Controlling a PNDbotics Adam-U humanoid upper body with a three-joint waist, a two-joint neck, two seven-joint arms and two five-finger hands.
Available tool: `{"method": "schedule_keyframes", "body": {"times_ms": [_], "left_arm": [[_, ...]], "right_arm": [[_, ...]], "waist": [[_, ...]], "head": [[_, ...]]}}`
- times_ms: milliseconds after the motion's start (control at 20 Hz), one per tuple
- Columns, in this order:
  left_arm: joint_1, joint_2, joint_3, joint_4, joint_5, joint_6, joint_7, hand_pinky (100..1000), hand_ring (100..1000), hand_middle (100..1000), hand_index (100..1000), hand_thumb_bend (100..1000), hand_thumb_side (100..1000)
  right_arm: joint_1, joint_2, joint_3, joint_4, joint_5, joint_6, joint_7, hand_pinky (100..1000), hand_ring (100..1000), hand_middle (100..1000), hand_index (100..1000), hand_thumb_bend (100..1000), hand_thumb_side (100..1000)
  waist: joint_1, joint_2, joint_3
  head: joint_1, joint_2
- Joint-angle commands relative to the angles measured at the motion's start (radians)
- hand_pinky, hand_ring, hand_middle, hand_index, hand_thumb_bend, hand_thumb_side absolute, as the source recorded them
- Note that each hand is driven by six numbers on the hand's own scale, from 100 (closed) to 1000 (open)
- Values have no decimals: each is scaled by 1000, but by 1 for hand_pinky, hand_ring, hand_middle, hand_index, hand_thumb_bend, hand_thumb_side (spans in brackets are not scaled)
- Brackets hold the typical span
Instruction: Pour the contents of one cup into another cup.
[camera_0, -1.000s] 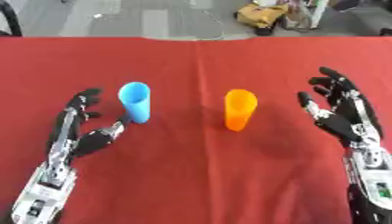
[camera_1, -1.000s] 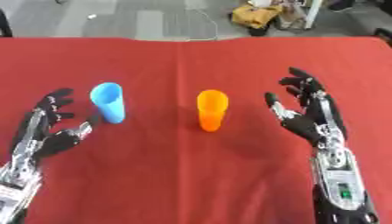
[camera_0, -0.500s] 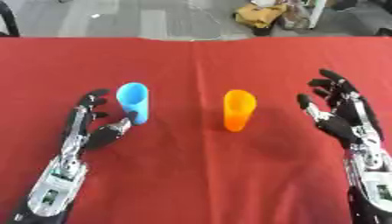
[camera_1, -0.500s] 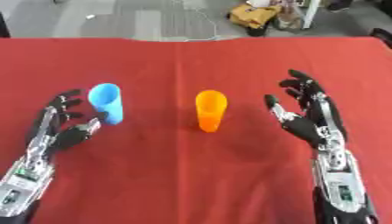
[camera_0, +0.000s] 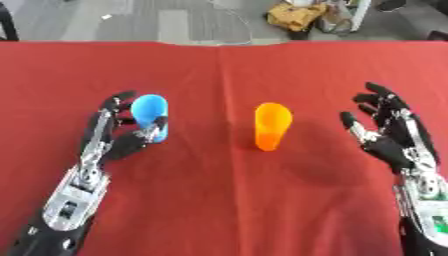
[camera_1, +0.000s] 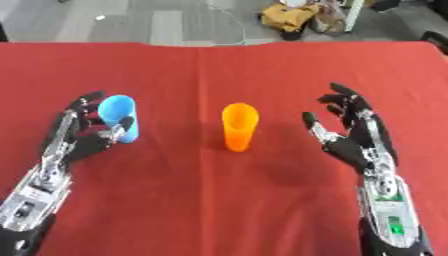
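Two cups are standing upright on the red counter (camera_0: 219, 200): one blue cup (camera_0: 150, 117) at left, one orange cup (camera_0: 271, 126) at centre, well apart. Left hand (camera_0: 118, 140) is sitting against the blue cup, fingers spread, thumb at its near side. Right hand (camera_1: 350, 135) is hovering wide open, right of the orange cup, apart from it
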Motion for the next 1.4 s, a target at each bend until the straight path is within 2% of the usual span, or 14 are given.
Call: {"method": "schedule_keyframes", "body": {"times_ms": [50, 600, 900, 1200, 1400], "left_arm": [[-30, 18, -5, 0, 2, -2, -13, 715, 839, 833, 846, 551, 246], [-48, 10, -18, 35, -10, -14, -48, 672, 794, 785, 829, 529, 237], [-56, 5, -25, 51, -15, -27, -61, 600, 730, 718, 808, 489, 201], [-54, 3, -30, 60, -28, -37, -86, 529, 667, 662, 803, 398, 100], [-49, 2, -29, 61, -30, -46, -92, 468, 608, 618, 789, 249, 100]], "right_arm": [[-18, -8, 3, -16, 1, -2, 6, 904, 898, 660, 882, 429, 226], [-21, -7, 4, -14, 0, -4, 9, 904, 897, 659, 882, 427, 226], [-23, -6, 5, -14, 1, -5, 11, 904, 897, 658, 882, 424, 224], [-23, -6, 5, -13, 3, -4, 12, 903, 896, 656, 882, 419, 225], [-23, -5, 5, -12, 4, -3, 12, 903, 895, 655, 881, 415, 224]], "waist": [[-1, -15, -3], [-2, -12, -10], [-3, -10, -13], [-3, -10, -13], [-3, -10, -13]], "head": [[4, -14], [7, -18], [7, -20], [6, -20], [4, -20]]}}
